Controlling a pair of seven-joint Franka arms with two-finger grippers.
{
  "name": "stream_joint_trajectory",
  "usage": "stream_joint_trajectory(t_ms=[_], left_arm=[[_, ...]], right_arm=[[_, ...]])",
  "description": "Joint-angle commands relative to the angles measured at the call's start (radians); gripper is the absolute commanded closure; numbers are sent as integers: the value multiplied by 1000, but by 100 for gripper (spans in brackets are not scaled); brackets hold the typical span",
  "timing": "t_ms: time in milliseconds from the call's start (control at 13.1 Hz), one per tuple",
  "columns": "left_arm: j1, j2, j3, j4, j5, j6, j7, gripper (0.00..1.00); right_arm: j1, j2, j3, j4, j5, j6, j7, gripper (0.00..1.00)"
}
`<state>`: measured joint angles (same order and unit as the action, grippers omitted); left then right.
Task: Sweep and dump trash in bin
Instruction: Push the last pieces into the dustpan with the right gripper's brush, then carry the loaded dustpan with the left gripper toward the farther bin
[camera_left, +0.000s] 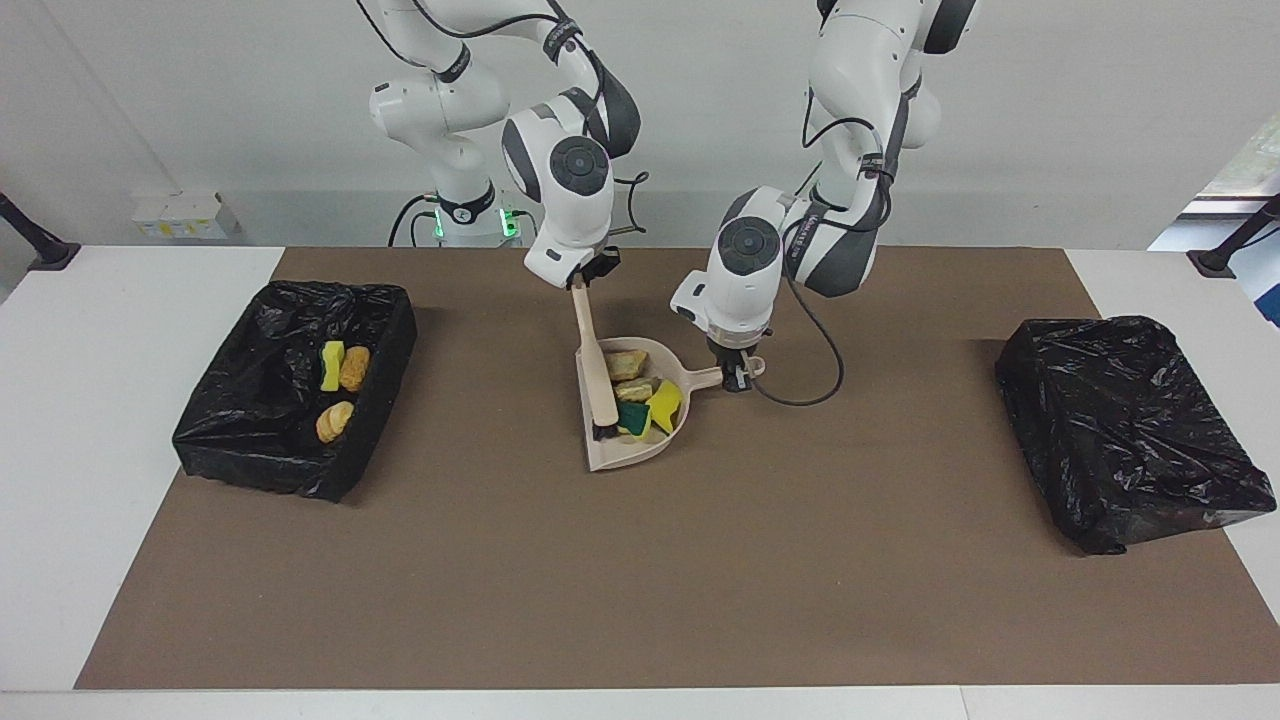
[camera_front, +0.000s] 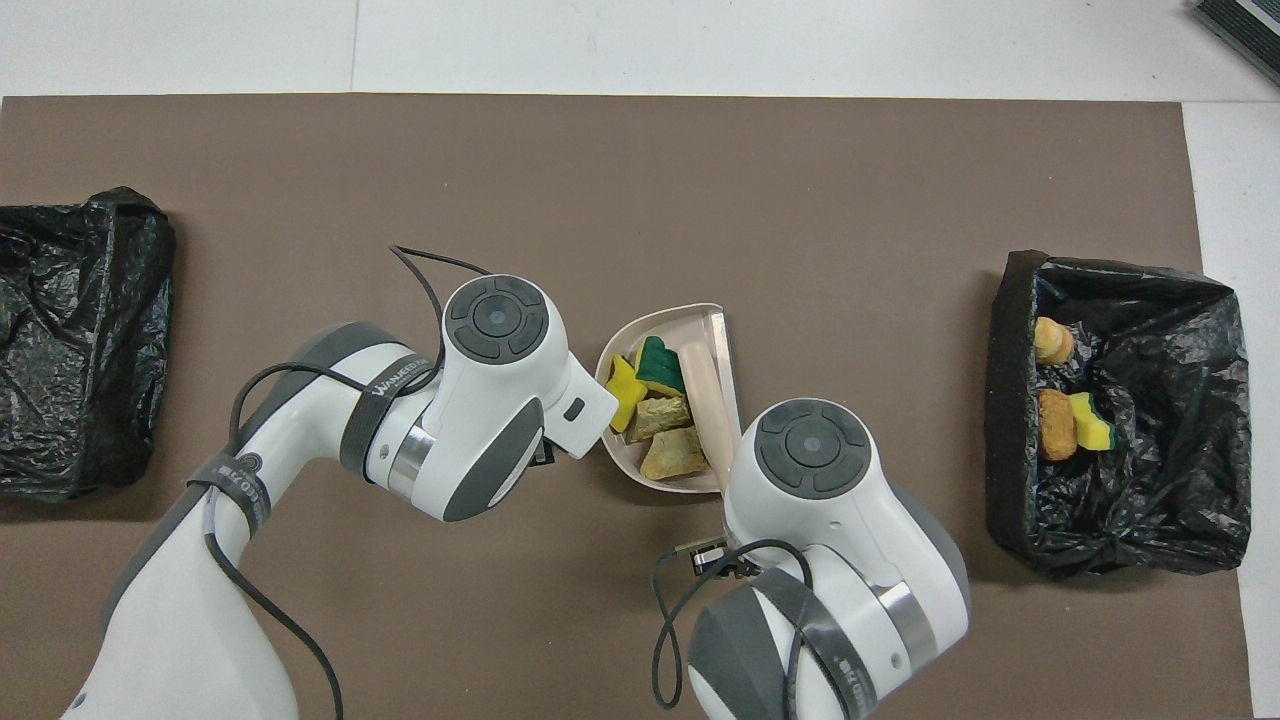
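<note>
Centre of the facing view, your left gripper (camera_left: 739, 378) is clamped on the dustpan handle (camera_left: 712, 377), while your right gripper (camera_left: 580, 281) is pinched on the top of the brush (camera_left: 596, 368), whose dark bristles sit inside the dustpan (camera_left: 617, 457). Four scraps are in the pan: the green-and-yellow sponge (camera_left: 633, 418) by the bristles, a yellow sponge bit (camera_left: 666, 405) beside it, and two beige rocky chunks (camera_front: 672, 437) toward the back wall. Over at the middle left of that view, the open bin (camera_left: 386, 325) already holds another yellow sponge bit (camera_left: 331, 365) and two brown bread-like lumps (camera_left: 344, 394); the closed black bag (camera_left: 1130, 425) sits at the middle right. These scraps look light and loose; the sponges seem soft and springy, the chunks stiffer and likely to roll, so I'd expect them to slide toward the pan's open lip if you tilt it forward. You don't want to pinch any of them: carry by the handle you already hold, lip raised a touch. The pan looks like thin stiff plastic, so it should ride steady. Keeping the brush across the mouth may pen the load in on the way to the bin.
</note>
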<state>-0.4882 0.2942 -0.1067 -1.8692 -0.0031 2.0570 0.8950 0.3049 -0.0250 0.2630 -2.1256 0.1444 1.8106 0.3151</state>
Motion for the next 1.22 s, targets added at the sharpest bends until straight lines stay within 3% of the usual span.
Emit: stream_joint_trajectory(t_ms=[0, 457, 610, 914, 1143], left_arm=[[32, -37, -2, -45, -46, 37, 74, 100], [95, -38, -2, -47, -63, 61, 192, 100], [123, -43, -2, -56, -104, 69, 246, 100], [190, -72, -2, -67, -176, 92, 376, 100], [261, -131, 12, -33, -192, -4, 458, 100]], right_arm=[[-73, -47, -5, 10, 27, -5, -43, 100], [-131, -58, -13, 73, 9, -26, -74, 100], [-190, -96, -13, 49, 9, -63, -212, 100], [-191, -193, -11, -83, 9, -44, -223, 100], [-178, -213, -4, -137, 11, -13, -202, 100]])
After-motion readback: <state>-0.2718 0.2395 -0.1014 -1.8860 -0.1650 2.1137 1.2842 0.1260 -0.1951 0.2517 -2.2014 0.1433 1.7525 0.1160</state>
